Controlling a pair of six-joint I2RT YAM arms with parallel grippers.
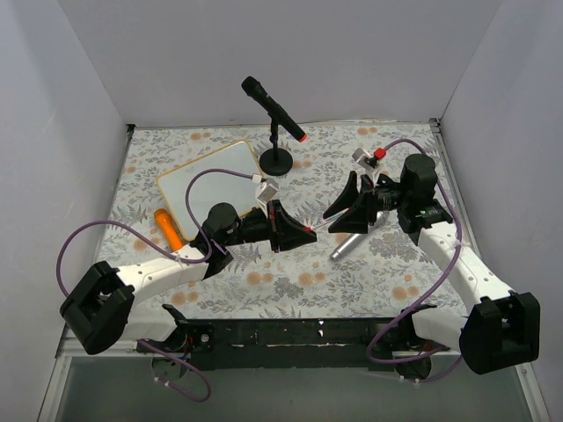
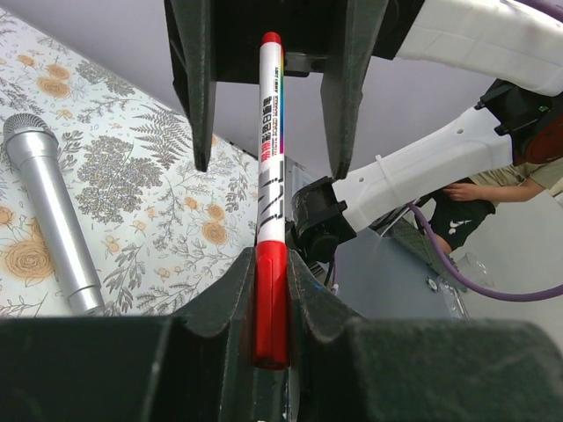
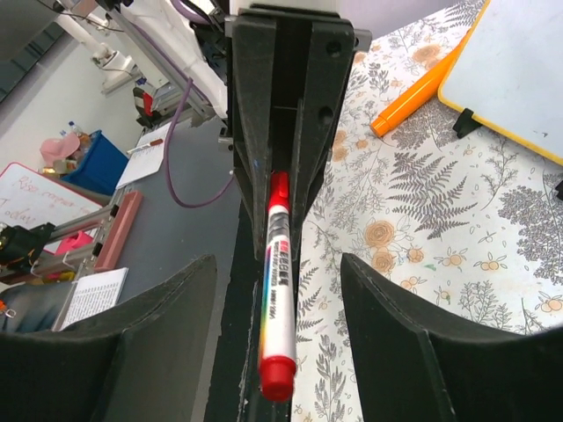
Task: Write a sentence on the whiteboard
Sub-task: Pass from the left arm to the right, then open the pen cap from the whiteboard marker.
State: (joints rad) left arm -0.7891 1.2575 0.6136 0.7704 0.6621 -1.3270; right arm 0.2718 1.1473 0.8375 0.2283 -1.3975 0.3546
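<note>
**DESK:** What does the overhead frame show?

**PHOTOG:** Two arms meet mid-table over the floral cloth (image 1: 290, 281). The left gripper (image 1: 302, 230) pinches a red-and-white marker (image 1: 317, 228). The right gripper (image 1: 339, 215) faces it with jaws spread. The whiteboard (image 1: 215, 180) lies flat left of centre, close by the left arm, and no sentence is visible on its face. An orange pen-like object (image 1: 168, 229) lies just beside its near edge. A silver microphone (image 1: 346, 244) lies under the right arm, and a black microphone on a stand (image 1: 275, 110) is at the back.

**DESK:** And the left wrist?

**PHOTOG:** The left fingers (image 2: 220, 308) clamp the marker's long red cap end. The barrel points out between the right gripper's two fingers, which flank it without touching.

**DESK:** The right wrist?

**PHOTOG:** The same meeting, seen from the other side. The right fingers (image 3: 167, 343) stand wide on either side of the marker's small red tail, while the left gripper holds the far end. A corner of the whiteboard shows at upper right.

**DESK:** Why hold it that way?

**PHOTOG:** My reading is that gripping the cap leaves the barrel free for the other arm, either to pull it uncapped or to take it over. The frames don't settle which. Writing has not begun.
</note>
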